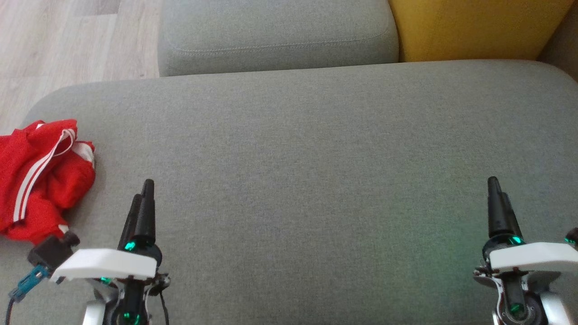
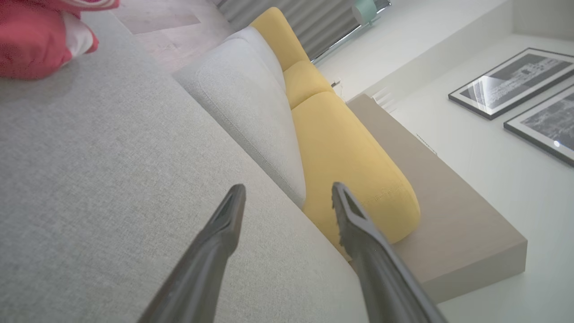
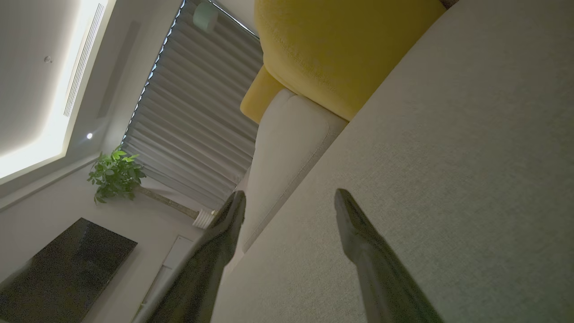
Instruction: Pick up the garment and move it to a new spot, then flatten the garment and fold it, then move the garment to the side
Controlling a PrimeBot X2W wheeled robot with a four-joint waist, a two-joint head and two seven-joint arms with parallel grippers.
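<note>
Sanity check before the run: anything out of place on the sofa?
Only the red garment: it sits bunched in a heap at the left end of the grey seat cushion, beside the left gripper. Both that and the right gripper are open and empty. No spill or damage visible.

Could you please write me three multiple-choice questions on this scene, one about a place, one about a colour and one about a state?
1. Where on the grey seat does the garment lie?
A. Its middle.
B. Its left edge.
C. Its far right corner.

2. What colour is the garment?
A. Blue.
B. Green.
C. Red with white stripes.

3. The left gripper and right gripper are:
A. both open and empty.
B. both shut on the garment.
C. one open, one shut.

Answers:
1 B, the head view shows it crumpled at the left edge.
2 C, it is red cloth with white bands.
3 A, each wrist view shows the jaws apart with nothing between.
</note>
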